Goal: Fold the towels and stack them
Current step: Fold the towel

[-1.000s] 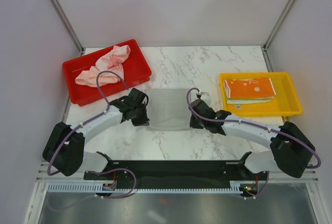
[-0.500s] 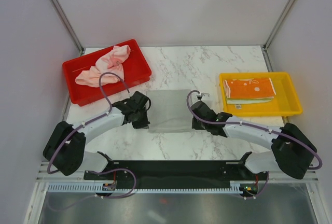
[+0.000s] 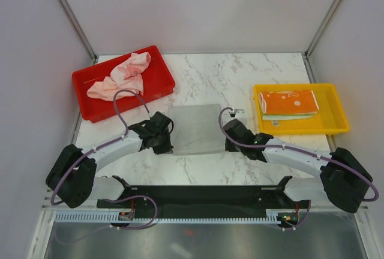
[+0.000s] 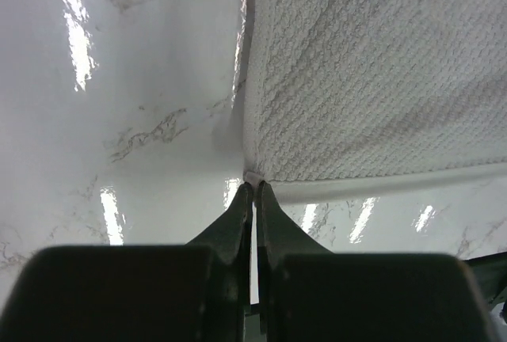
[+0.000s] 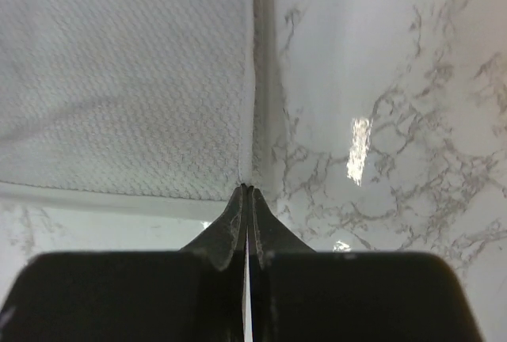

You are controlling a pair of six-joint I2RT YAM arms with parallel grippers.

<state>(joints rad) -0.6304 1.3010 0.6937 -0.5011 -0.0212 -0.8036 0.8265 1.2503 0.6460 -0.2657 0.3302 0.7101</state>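
Only wrist views (not overhead) show left claw [image 4: 253, 185] and right claw [image 5: 247, 189] pinching towel [image 4: 372, 81].

The left gripper [image 4: 253, 186] rises from the bottom centre of the frame, its 2 dark fingers [image 4: 232, 227] pressed together on the near corner of the grey-white towel [image 4: 372, 73]. The towel's waffle weave fills the upper right, 1 edge running up to the top of the frame, the other out to the right edge. White marble table [image 4: 119, 120] with bright glare streaks fills the left.
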